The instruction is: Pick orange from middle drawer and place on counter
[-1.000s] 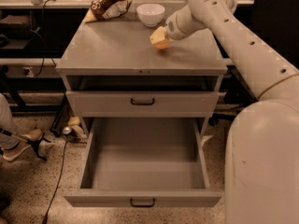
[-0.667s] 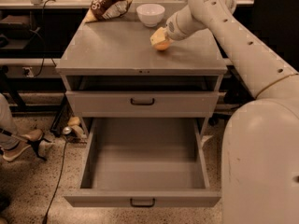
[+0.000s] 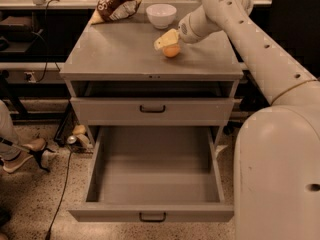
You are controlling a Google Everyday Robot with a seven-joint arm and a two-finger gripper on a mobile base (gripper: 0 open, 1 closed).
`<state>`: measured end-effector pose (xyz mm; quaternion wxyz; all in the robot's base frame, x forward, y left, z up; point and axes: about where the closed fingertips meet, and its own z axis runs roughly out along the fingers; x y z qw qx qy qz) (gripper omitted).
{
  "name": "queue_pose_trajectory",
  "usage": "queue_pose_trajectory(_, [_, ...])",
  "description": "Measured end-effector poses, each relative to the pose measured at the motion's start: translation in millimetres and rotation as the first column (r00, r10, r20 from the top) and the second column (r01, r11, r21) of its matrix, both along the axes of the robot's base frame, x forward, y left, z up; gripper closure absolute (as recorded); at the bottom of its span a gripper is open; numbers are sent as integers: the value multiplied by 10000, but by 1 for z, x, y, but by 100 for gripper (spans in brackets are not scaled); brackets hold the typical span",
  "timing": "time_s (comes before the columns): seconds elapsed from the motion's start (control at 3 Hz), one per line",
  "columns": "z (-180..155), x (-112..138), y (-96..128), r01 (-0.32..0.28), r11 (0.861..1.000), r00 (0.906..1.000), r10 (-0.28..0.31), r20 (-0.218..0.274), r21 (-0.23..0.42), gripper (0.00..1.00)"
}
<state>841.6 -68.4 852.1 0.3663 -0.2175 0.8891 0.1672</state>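
The orange (image 3: 172, 51) is on the counter (image 3: 125, 49), right of its middle, in front of the white bowl. My gripper (image 3: 166, 40) is right over the orange and touches or nearly touches its top left side; the arm reaches in from the upper right. The middle drawer (image 3: 152, 179) is pulled fully out below, and its grey inside holds nothing I can see.
A white bowl (image 3: 161, 15) and a brown snack bag (image 3: 116, 3) stand at the back of the counter. The shallower top drawer (image 3: 152, 109) stands slightly out. My white body (image 3: 280, 174) fills the right side. A person's shoe (image 3: 25, 151) and cables lie on the floor at left.
The gripper has opened wide and the orange has sunk slightly toward the counter; nothing else has moved.
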Motion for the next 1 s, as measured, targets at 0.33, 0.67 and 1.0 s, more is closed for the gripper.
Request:
queue_pose_trajectory(0.33, [4,-3,-13,99,9998,10000,-99,5,165,0])
queue_pose_trajectory(0.67, [12,-16,-46,561,9970,9983,-568,109,530,0])
queue_pose_trajectory(1.0, [13,-33,-81,1102,9894,9936,-1121,151,950,0])
